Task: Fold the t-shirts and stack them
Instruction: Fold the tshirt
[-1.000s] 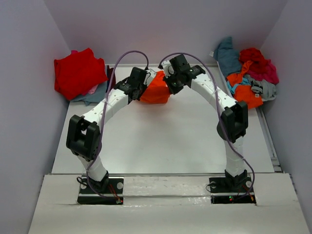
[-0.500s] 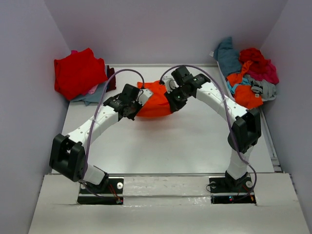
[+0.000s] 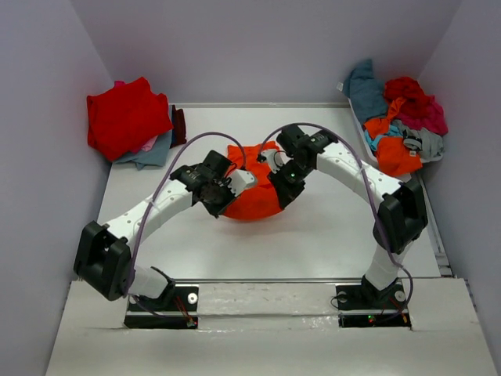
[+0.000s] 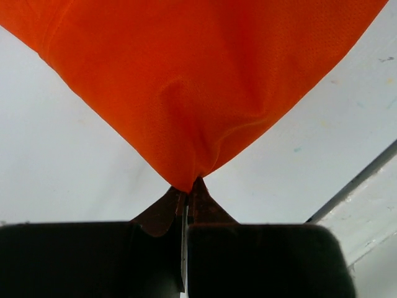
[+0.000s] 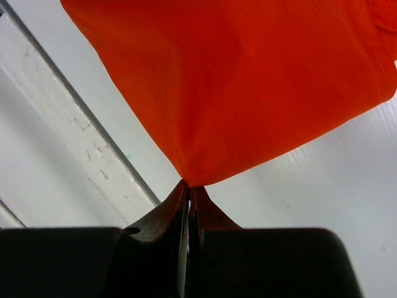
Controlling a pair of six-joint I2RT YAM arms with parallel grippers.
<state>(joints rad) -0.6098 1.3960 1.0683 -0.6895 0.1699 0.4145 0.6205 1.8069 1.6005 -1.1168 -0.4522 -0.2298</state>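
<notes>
A bright orange t-shirt (image 3: 254, 192) hangs between my two grippers over the middle of the table. My left gripper (image 3: 225, 197) is shut on its left corner, and the cloth (image 4: 198, 87) spreads away from the closed fingertips (image 4: 205, 198). My right gripper (image 3: 283, 188) is shut on its right corner, with the cloth (image 5: 248, 87) fanning out from the pinched tips (image 5: 205, 205). A folded red t-shirt (image 3: 124, 116) lies on top of a stack at the back left, over pink and grey-teal shirts (image 3: 150, 150).
A heap of unfolded shirts (image 3: 399, 117) in teal, red, magenta, orange and grey lies at the back right. Grey walls close in the table (image 3: 313, 235) on three sides. A metal rail (image 3: 266, 280) runs along the near edge.
Both grippers have moved toward the near side and lower, carrying the orange shirt from the back of the table to its middle. The shirt still hangs between them.
</notes>
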